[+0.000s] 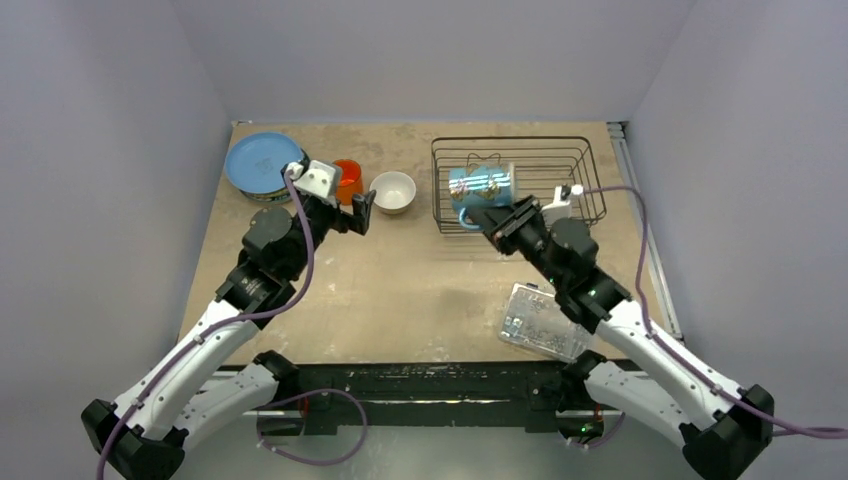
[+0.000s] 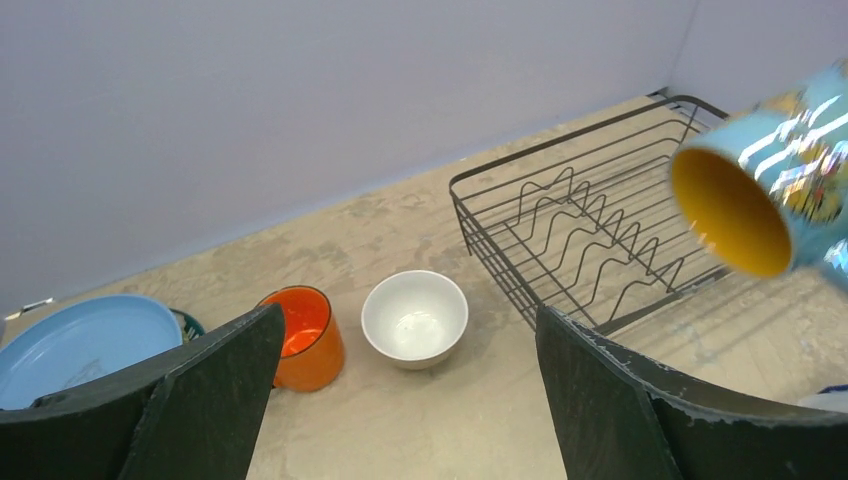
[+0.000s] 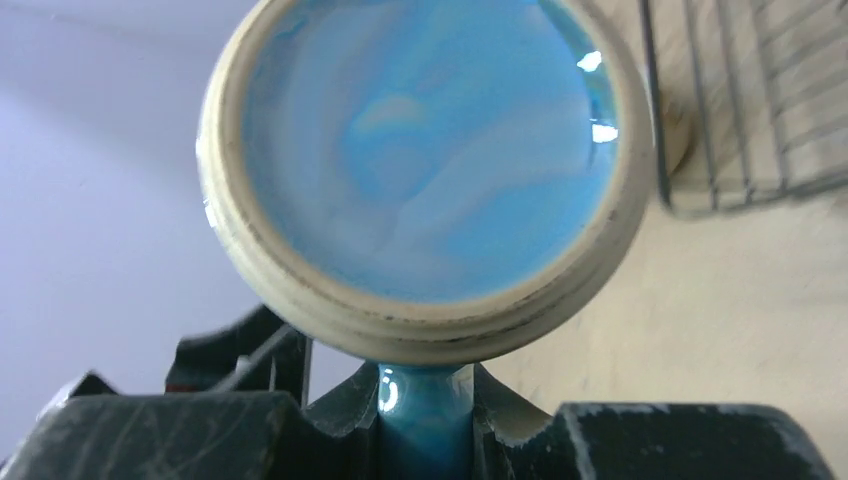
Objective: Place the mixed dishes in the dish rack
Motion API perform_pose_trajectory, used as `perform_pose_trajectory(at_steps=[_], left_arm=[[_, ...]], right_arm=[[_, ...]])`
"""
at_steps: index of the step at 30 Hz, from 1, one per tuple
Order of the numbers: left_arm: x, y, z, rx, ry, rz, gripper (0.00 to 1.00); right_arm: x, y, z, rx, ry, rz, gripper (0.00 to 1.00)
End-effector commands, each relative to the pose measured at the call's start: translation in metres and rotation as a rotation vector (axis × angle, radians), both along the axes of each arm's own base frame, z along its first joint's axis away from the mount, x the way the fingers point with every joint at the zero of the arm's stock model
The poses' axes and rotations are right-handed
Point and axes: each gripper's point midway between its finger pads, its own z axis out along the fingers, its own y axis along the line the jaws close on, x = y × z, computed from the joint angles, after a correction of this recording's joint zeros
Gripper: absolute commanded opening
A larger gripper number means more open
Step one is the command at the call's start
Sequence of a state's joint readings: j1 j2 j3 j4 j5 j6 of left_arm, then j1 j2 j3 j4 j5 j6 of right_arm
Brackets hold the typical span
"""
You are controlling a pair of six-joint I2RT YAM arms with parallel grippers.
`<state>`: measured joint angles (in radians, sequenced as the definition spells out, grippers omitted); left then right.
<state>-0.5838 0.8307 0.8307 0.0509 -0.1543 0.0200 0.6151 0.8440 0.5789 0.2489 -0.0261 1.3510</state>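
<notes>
**A:** Where is the glossy light-blue ceramic mug?

**B:** It is in the air over the left part of the rectangular black wire dish rack, near the rack's front wall. The right gripper is closed on the mug's handle alone. In the right wrist view the handle sits pinched between the two fingers, with the mug's body above them.

**A:** Which way does it point?

**B:** It lies on its side with its long axis roughly level. The yellow-lined mouth faces away from the rack, toward the left arm. The glazed base faces back toward the right wrist.

**A:** What worries you?

**B:** The hold, mostly. I judge that a heavy body gripped only by a thin, slick handle could swing about that handle or slide out. If the mug is let go sideways from this height, it could hit the wavy dividers and roll. It could also clip the rack's front wall on the way down.

**A:** And the other arm?

**B:** The left gripper is spread wide and holds nothing. It is well to the left of the rack, near the small white ceramic bowl and the orange cup. The round blue plate sits farther left again. All three rest on the table and are not yet loaded.
</notes>
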Motion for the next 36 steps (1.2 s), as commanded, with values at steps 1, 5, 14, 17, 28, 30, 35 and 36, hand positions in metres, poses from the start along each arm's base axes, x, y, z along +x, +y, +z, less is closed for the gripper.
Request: perform_pose_trajectory(at_steps=[1,5,14,17,28,30,35,36], left_arm=[[0.005,0.013,0.014,0.002,0.001,0.080,0.94],[0.002,0.011,0.007,0.011,0.028,0.063,0.92],[0.003,0.006,0.006,0.012,0.040,0.043,0.91],[0.002,0.006,0.005,0.014,0.042,0.041,0.91],[0.004,0.005,0.002,0.021,0.054,0.043,0.91],[0.005,0.005,0.000,0.026,0.058,0.045,0.91],[0.006,0.004,-0.002,0.031,0.059,0.046,0.91],[0.006,0.004,-0.001,0.031,0.059,0.043,0.91]], right_arm=[[0.029,-0.099,0.019,-0.542,0.062,-0.447,0.00],[0.047,-0.140,0.041,-0.744,0.133,-0.669,0.00],[0.087,-0.189,0.075,-1.006,0.183,-1.022,0.00],[0.111,-0.194,0.064,-1.042,0.233,-1.044,0.00],[0.206,-0.214,-0.046,-1.230,0.471,-0.981,0.00],[0.218,-0.216,-0.074,-1.286,0.531,-0.977,0.00],[0.233,-0.217,-0.111,-1.327,0.578,-0.960,0.00],[0.236,-0.216,-0.117,-1.319,0.578,-0.948,0.00]])
